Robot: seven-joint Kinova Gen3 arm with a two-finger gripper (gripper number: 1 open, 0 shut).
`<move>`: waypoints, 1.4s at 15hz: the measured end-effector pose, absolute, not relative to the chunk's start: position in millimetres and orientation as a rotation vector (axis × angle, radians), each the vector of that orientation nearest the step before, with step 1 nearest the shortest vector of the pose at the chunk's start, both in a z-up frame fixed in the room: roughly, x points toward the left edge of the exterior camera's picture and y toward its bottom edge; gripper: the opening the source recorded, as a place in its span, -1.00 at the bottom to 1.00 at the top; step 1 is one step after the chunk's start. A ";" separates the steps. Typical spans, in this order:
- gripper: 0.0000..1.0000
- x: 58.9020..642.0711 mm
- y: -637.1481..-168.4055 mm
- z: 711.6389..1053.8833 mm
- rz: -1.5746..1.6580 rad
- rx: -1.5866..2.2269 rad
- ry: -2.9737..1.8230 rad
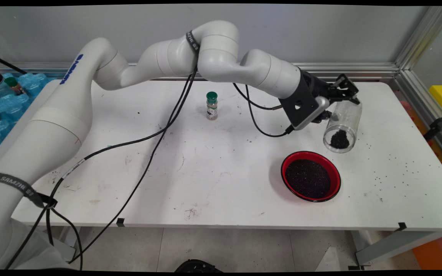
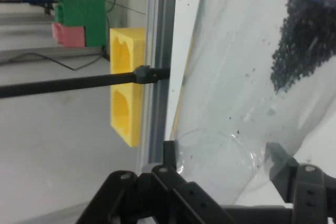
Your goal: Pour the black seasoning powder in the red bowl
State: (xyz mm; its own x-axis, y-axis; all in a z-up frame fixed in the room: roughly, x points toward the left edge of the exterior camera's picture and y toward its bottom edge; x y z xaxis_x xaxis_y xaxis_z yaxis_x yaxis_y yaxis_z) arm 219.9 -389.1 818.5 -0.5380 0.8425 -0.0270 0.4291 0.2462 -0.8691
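We list: tool (image 1: pixel 344 100) clamped on a clear jar (image 1: pixel 342 126), tilted base-down above the worktop (image 1: pixel 213 176); dark granules (image 1: pixel 339 139) sit in its base. Red bowl (image 1: pixel 310 176) just below already holds granules. Green-capped spice bottle (image 1: pixel 211 105) stands well apart.

Legible text as I read it: "SAMZHE" in white on the black strap (image 1: pixel 17 186) round the arm's base link, far from the fingers. Spice jar (image 1: pixel 211 105) label unreadable.

Standing on white table (image 1: pixel 213 172): green-capped spice bottle (image 1: pixel 211 105) at upper centre, red bowl (image 1: pixel 310 176) of black grains lower right; loose grains (image 1: pixel 393 168) lying scattered at right.
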 end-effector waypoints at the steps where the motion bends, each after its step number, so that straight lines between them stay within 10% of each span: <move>1: -1.00 221.0 -391.4 818.3 1.206 -1.127 -2.087; 21: -1.00 243.3 -451.7 815.5 0.822 -0.449 -2.245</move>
